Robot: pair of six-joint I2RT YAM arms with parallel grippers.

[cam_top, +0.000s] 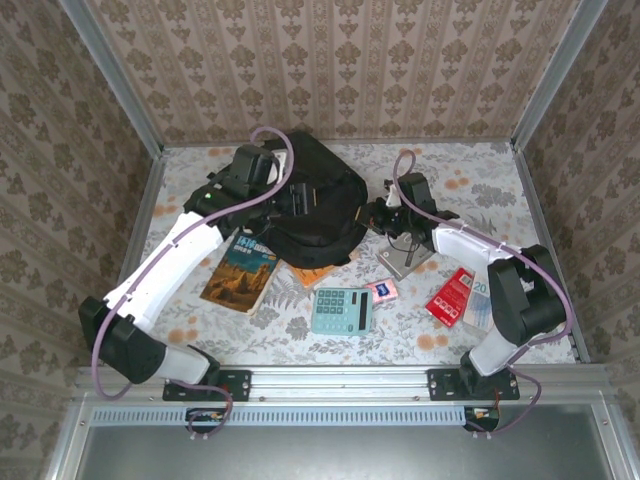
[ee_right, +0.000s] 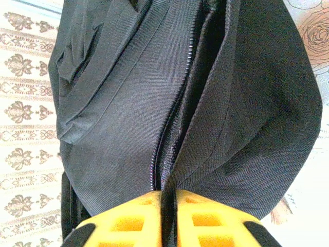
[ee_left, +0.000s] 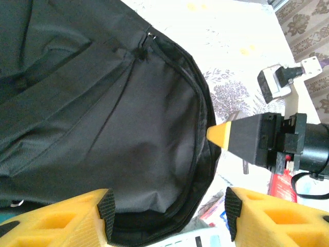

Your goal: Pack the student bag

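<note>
- The student bag lies at the far middle of the tabletop, with its rounded edge turned toward the right arm.
- The right end effector is clamped tight on the bag's zip edge, black fabric pinched between its yellow fingers.
- The left end effector hangs over the bag's curved rim, jaws wide with nothing between them.
- A book lies just beside the bag's near-left edge.
- A calculator sits nearer the arms, apart from the bag.
- Bare tabletop runs from beyond the right end effector to the far right corner.
- A red packet lies near the right arm.
</note>
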